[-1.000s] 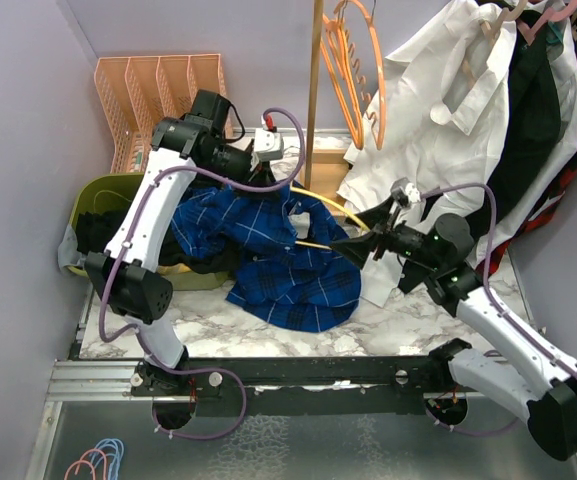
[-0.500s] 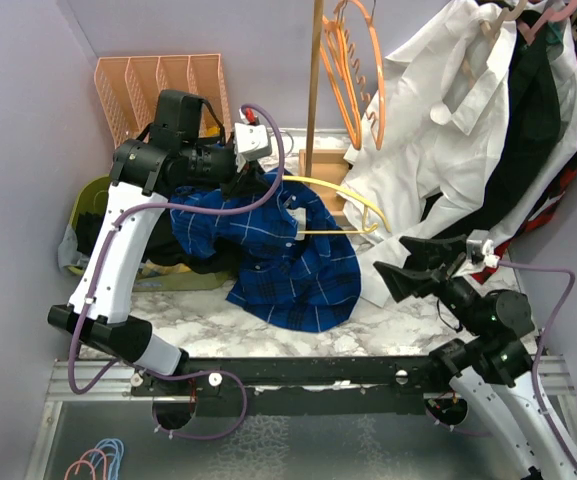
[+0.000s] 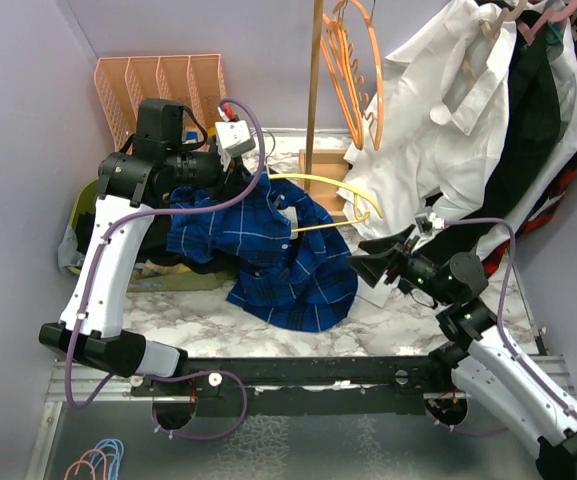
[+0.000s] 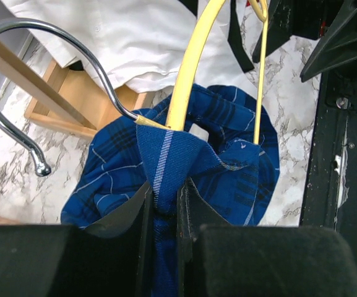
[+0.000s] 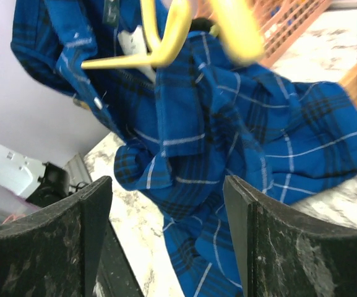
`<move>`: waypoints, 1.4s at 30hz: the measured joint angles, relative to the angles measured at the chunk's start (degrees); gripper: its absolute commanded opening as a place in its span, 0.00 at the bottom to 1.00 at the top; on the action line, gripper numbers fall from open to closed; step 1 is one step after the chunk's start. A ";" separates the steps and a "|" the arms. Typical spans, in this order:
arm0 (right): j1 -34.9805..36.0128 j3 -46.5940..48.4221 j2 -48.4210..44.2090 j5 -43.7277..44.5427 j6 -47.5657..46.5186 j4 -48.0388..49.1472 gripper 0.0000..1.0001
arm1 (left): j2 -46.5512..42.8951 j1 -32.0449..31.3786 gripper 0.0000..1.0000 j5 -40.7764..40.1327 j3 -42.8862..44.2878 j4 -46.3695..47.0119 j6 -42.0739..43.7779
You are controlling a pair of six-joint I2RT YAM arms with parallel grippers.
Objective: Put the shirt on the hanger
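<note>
currently the left gripper (image 4: 164,201) is pinched tight on a fold of the shirt (image 4: 221,161), and the hanger (image 4: 187,74) runs out of the fabric just beyond its 2 fingers. the right gripper (image 5: 167,185) gapes wide, holding nothing, with the shirt just ahead of it.

Top view: left half of the hanger (image 3: 340,184) lies inside the shirt (image 3: 298,270), unseen. Left wrist view: both hanger bars run off the upper edge; the shirt passes between the left fingers (image 4: 125,216) and off the lower edge. Right wrist view: hanger blurred, cut off at upper edge; shirt cut off at bottom.
</note>
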 measured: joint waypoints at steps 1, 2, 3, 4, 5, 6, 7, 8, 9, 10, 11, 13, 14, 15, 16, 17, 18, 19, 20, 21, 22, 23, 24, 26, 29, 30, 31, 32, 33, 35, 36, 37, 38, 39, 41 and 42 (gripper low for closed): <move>0.63 -0.39 1.90 0.04 0.50 2.99 0.69 | -0.22 0.55 0.00 0.00 -0.22 0.15 -0.37; 2.16 -1.01 4.13 0.42 0.76 6.12 0.69 | -0.37 0.94 0.00 -0.02 -0.33 0.28 -0.61; 3.67 -1.44 5.51 0.98 0.98 8.11 0.68 | -0.50 1.44 0.00 0.00 -0.35 0.37 -0.81; 6.43 -1.90 7.72 2.38 0.83 10.29 0.68 | -0.61 1.70 0.00 0.00 -0.33 0.46 -0.94; 9.64 -2.25 9.84 4.24 0.61 12.33 0.68 | -0.76 2.05 0.00 0.00 -0.33 0.46 -1.01; 11.74 -2.51 11.23 5.46 0.55 13.88 0.68 | -0.90 2.25 0.00 0.00 -0.35 0.46 -1.05; 14.71 -2.93 13.55 7.02 0.50 16.68 0.67 | -1.07 2.58 0.00 0.00 -0.33 0.46 -1.09; 16.59 -3.17 15.12 7.98 0.52 18.71 0.67 | -1.09 2.62 0.00 0.00 -0.33 0.46 -1.18; 18.47 -3.45 17.27 9.68 0.52 21.53 0.67 | -1.27 2.80 0.00 0.04 -0.33 0.46 -1.20; 19.82 -3.74 19.32 11.54 0.52 24.13 0.67 | -1.33 2.97 0.00 0.11 -0.33 0.46 -1.22; 20.90 -4.02 20.87 13.22 0.48 25.92 0.68 | -1.36 3.13 0.00 0.13 -0.33 0.46 -1.22; 22.69 -4.72 23.23 17.03 0.13 29.33 0.68 | -1.36 3.56 0.00 0.15 -0.33 0.46 -1.25; 23.26 -5.07 23.82 18.99 0.00 30.60 0.68 | -1.36 3.72 0.00 0.15 -0.33 0.46 -1.22; 23.74 -5.42 24.13 21.22 -0.11 31.76 0.68 | -1.36 3.85 0.00 0.22 -0.33 0.46 -1.22; 24.00 -5.77 24.15 23.47 -0.28 32.72 0.69 | -1.36 3.93 0.00 0.39 -0.33 0.44 -1.20; 24.11 -6.03 24.13 26.14 -0.61 33.77 0.69 | -1.36 3.98 0.00 0.57 -0.33 0.44 -1.20; 24.13 -6.08 24.11 28.28 -0.94 34.38 0.69 | -1.36 3.96 0.00 0.70 -0.33 0.42 -1.20; 24.17 -6.08 24.11 30.05 -1.16 34.80 0.70 | -1.36 3.96 0.00 0.81 -0.33 0.42 -1.20; 24.20 -6.08 24.06 32.41 -1.46 35.21 0.70 | -1.36 3.96 0.00 0.96 -0.33 0.42 -1.20; 24.20 -6.08 24.06 34.16 -1.51 35.56 0.70 | -1.36 3.98 0.00 1.05 -0.33 0.42 -1.18; 24.20 -6.08 24.06 35.41 -1.51 35.74 0.70 | -1.36 3.98 0.00 1.09 -0.33 0.42 -1.18; 24.20 -6.08 24.09 36.20 -1.49 35.91 0.70 | -1.36 3.96 0.00 1.18 -0.33 0.39 -1.16; 24.20 -6.08 24.26 36.96 -1.46 36.24 0.70 | -1.36 3.98 0.00 1.31 -0.33 0.35 -1.16; 24.20 -6.08 25.07 37.38 -1.42 37.33 0.68 | -1.36 3.98 0.00 1.62 -0.33 0.35 -1.14; 24.22 -6.08 27.10 37.33 -1.20 38.73 0.63 | -1.36 3.98 0.00 1.90 -0.33 0.33 -1.07; 24.22 -6.08 27.93 37.31 -0.98 39.08 0.58 | -1.36 3.98 0.00 1.90 -0.33 0.33 -1.03; 24.22 -6.05 28.92 37.24 -0.85 39.34 0.50 | -1.36 3.98 0.00 1.90 -0.33 0.33 -0.98; 24.22 -6.05 29.51 37.18 -0.61 39.45 0.40 | -1.36 3.98 0.00 1.92 -0.35 0.33 -0.98; 24.22 -6.01 30.58 36.98 -0.46 39.58 0.31 | -1.36 3.98 0.00 1.92 -0.44 0.37 -0.96; 24.22 -5.84 32.06 36.57 0.09 40.04 0.10 | -1.38 3.98 0.00 1.92 -0.79 0.37 -0.96; 24.22 -5.66 32.54 36.33 0.37 40.28 0.03 | -1.42 3.98 0.00 1.92 -1.14 0.37 -0.96; 24.22 -5.42 33.03 36.06 0.72 40.39 0.01 | -1.46 3.96 0.00 1.92 -1.46 0.37 -0.96; 24.22 -5.18 33.48 36.00 0.70 40.85 0.01 | -1.46 3.98 0.00 1.92 -1.73 0.35 -0.94; 24.22 -5.05 33.81 36.00 0.83 41.33 0.01 | -1.46 3.98 0.00 1.90 -1.88 0.33 -0.92; 24.22 -5.05 33.92 36.06 0.94 42.01 0.01 | -1.46 3.96 0.00 1.81 -1.95 -0.26 -0.15; 24.22 -5.03 33.86 36.22 0.85 42.25 0.01 | -1.46 3.93 0.00 1.53 -1.84 -0.83 0.46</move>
